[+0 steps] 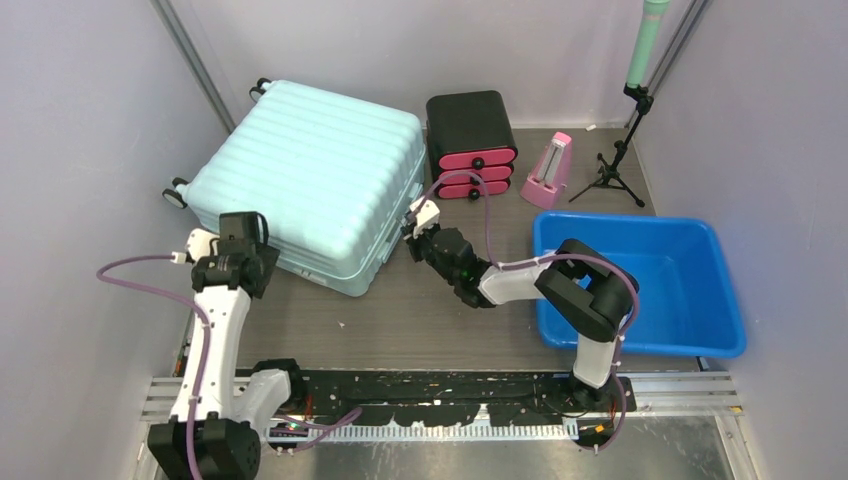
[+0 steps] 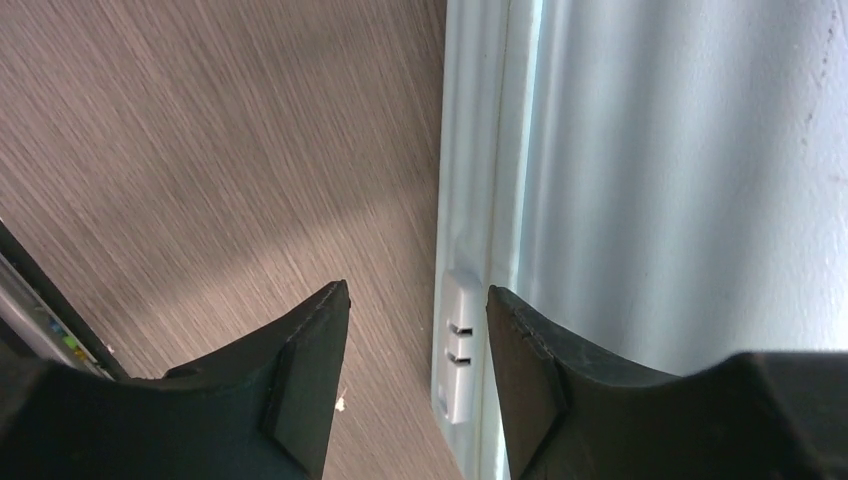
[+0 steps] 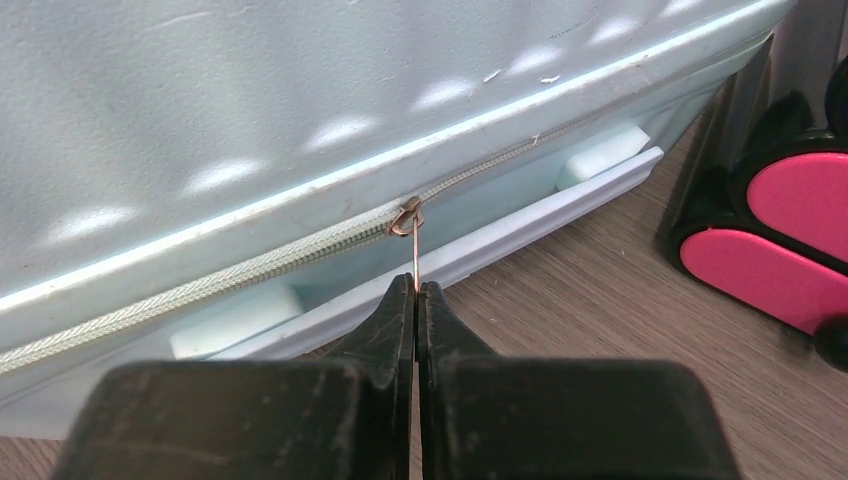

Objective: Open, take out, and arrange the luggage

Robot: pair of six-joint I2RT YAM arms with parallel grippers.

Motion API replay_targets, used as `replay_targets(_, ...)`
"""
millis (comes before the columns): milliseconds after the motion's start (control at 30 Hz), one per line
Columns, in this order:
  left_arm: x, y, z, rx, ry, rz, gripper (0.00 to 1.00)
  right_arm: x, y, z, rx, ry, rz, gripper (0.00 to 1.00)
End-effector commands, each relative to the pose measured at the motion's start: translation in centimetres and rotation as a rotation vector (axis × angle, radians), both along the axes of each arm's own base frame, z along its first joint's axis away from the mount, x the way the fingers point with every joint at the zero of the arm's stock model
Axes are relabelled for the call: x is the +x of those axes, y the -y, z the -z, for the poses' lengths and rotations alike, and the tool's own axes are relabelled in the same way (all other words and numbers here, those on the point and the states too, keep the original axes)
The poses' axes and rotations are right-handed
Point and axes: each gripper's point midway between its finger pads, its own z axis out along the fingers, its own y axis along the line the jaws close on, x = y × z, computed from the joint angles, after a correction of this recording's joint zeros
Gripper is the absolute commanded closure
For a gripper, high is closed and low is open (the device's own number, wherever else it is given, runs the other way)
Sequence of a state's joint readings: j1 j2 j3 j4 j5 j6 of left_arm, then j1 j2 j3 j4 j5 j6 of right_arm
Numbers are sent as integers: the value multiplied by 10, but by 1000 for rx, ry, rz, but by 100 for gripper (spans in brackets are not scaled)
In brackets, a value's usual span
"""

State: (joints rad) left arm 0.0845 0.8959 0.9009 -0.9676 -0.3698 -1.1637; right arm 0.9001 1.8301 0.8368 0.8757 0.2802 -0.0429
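Observation:
The pale mint-green ribbed luggage (image 1: pixel 305 180) lies flat and closed at the back left of the table, black wheels to the left. My right gripper (image 1: pixel 417 222) is at its right side, shut on the thin metal zipper pull (image 3: pixel 415 262), which hangs from the slider (image 3: pixel 406 217) on the zip line. The luggage shell (image 3: pixel 250 110) fills the upper left of the right wrist view. My left gripper (image 1: pixel 235 262) is open and empty at the luggage's near left corner. In the left wrist view its fingers (image 2: pixel 310 370) straddle a white fitting (image 2: pixel 458 345) on the luggage edge (image 2: pixel 650 180).
A black drawer box with pink drawers (image 1: pixel 471 145) stands right of the luggage, also in the right wrist view (image 3: pixel 770 240). A pink wedge-shaped stand (image 1: pixel 548 172), a black tripod with a green pole (image 1: pixel 620 150) and a blue tub (image 1: pixel 640 285) are at the right.

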Motion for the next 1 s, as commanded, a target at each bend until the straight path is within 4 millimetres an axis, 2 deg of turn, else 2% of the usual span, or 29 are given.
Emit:
replay_targets(0,28,-9,-25,48,58,28,45,33,21,-26,34,53,116,100)
replay_targets(133,28,-17,-43,141,39,82,47,41,22,-17,11,45,114,100)
replay_targets(233,33,-9,-69,338,23,271,48,45,20,-12,14,34,110,100)
replay_targets(333,38,16,-97,482,64,421,48,51,20,-5,34,8,117,100)
replay_targets(433,44,48,-114,558,116,569,49,53,19,-6,78,-11,122,100)
replay_targets(633,50,136,-137,750,213,943,49,55,17,-16,123,-22,114,100)
replay_targets(767,50,195,-133,881,225,1163,49,56,23,-18,173,-37,128,100)
replay_targets(867,49,237,-108,943,212,1353,46,59,27,-16,200,-63,128,100)
replay_targets(967,49,260,-85,965,219,1484,45,64,31,-16,218,-86,130,100)
